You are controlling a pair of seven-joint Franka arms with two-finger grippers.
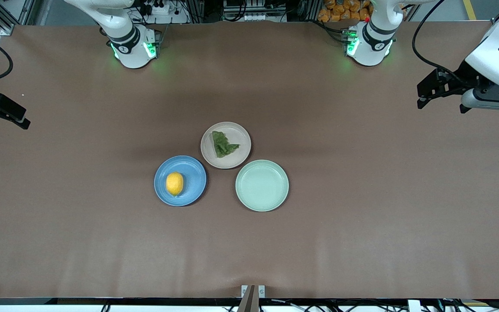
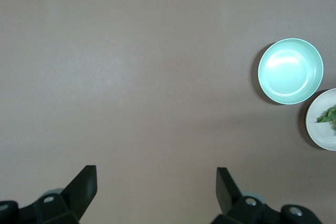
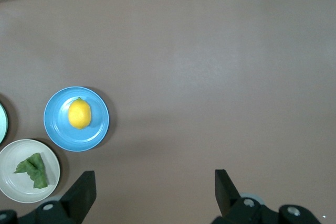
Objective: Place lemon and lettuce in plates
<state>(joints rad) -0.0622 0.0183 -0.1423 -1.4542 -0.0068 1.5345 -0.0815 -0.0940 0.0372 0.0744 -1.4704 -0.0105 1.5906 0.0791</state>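
**Both items plated, both of my grippers parked wide**

Brown table covering [image 1: 362, 242] runs bare along the edge nearest the front camera, and nothing of mine hangs over that strip. Moving up from there, the mint-green plate [image 1: 262, 185] comes first, with nothing on it. Just beside it, toward my right arm's end, sits the blue plate [image 1: 180, 180] with the lemon [image 1: 174, 183] resting on it, long axis pointing roughly away from the front camera. A little farther from that camera, touching or almost touching both, is the beige-pink plate [image 1: 226, 145], and the lettuce [image 1: 223, 144] lies flat inside it, pointed end toward my left arm's side.

Farther up and out at the table's ends, my left gripper [image 1: 438, 89] hangs over the left arm's end, fingers spread apart and holding nothing. My right gripper [image 1: 2, 113] hangs over the right arm's end, fingers likewise apart and empty.

Both plates lie toward the table's middle from either set of fingers, well apart from them. The lemon is on my right arm's side, the lettuce near the centre line. I judge the task complete; no reach is called for.
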